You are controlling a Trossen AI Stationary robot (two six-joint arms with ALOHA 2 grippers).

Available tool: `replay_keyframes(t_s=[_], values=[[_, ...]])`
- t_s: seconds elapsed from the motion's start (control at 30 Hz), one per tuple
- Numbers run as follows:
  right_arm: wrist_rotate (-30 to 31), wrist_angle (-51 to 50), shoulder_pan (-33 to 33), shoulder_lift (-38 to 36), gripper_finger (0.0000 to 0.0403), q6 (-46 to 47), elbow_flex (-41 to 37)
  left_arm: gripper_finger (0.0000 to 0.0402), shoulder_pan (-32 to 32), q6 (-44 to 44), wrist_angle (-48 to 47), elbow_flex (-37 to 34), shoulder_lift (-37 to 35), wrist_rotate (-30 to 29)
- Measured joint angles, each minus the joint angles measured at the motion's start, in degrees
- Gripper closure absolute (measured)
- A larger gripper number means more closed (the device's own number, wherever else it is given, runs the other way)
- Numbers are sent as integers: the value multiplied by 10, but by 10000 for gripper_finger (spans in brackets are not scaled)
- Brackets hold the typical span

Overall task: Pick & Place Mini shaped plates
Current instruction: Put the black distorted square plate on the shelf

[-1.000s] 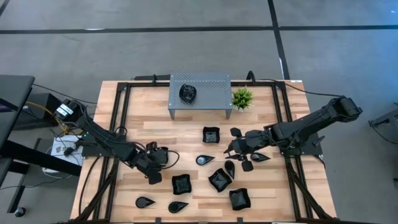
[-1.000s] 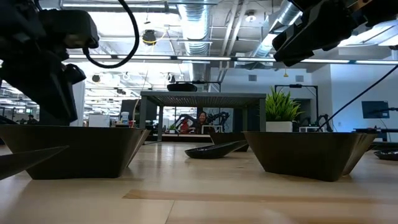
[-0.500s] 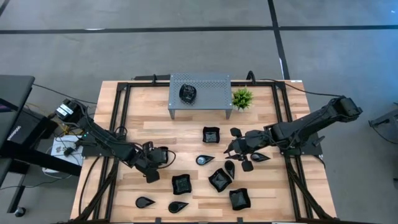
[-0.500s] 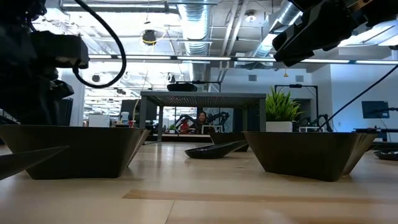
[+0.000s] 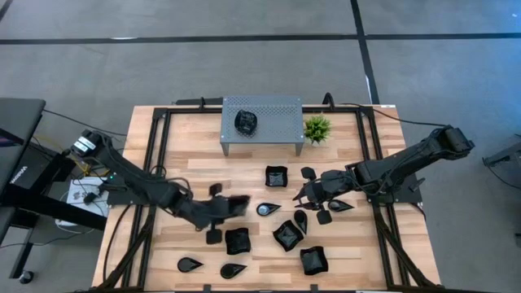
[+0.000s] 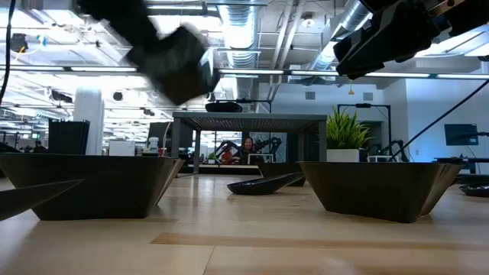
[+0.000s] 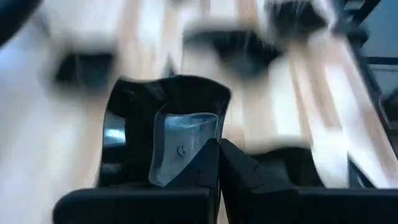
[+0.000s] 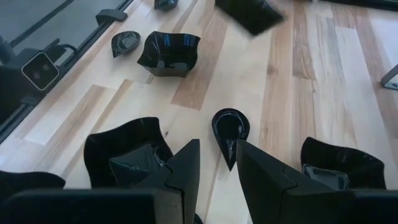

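Several glossy black mini plates lie flat on the wooden table [image 5: 187, 175]: wavy-edged squares [image 5: 238, 240] [image 5: 277, 176] and teardrops [image 5: 268, 209]. My left gripper [image 5: 234, 203] is shut on a wavy-edged square plate [image 7: 165, 118], high above the table in the low view [image 6: 172, 57]. My right gripper [image 5: 304, 195] hovers open and empty right of centre. Just ahead of its fingers [image 8: 217, 155] lies a teardrop plate [image 8: 230, 129], with a square plate on either side [image 8: 124, 149] [image 8: 341, 167]. My left gripper holds the square plate by one side wall [image 7: 219, 112]. One finger is inside the plate, its black tip [image 7: 180, 146] against the wall, and the other is outside. The plate is lifted clear of the table.
A grey perforated stand [image 5: 262, 137] at the far middle carries one black plate [image 5: 247, 121]. A small green plant [image 5: 317, 128] stands to its right. Black frame rails [image 5: 155, 163] run along the table's left and right sides. Bare wood lies between the stand and the plates.
My left gripper has swung fast up and a little to the right, over the square plate at the near middle. In the low view it has come in from the picture's left, high above the table.
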Motion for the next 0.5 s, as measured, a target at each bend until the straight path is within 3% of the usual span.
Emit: replay_keyframes(t_s=[0.23, 0.33, 0.5], values=[[0, 17, 0, 0, 302, -1, 0, 397, 129, 281, 42, 105, 0, -12], [0, 21, 0, 0, 302, -1, 0, 396, 220, 342, 102, 112, 2, 44], [0, 20, 0, 0, 302, -1, 0, 396, 370, 350, 181, 112, 42, 151]])
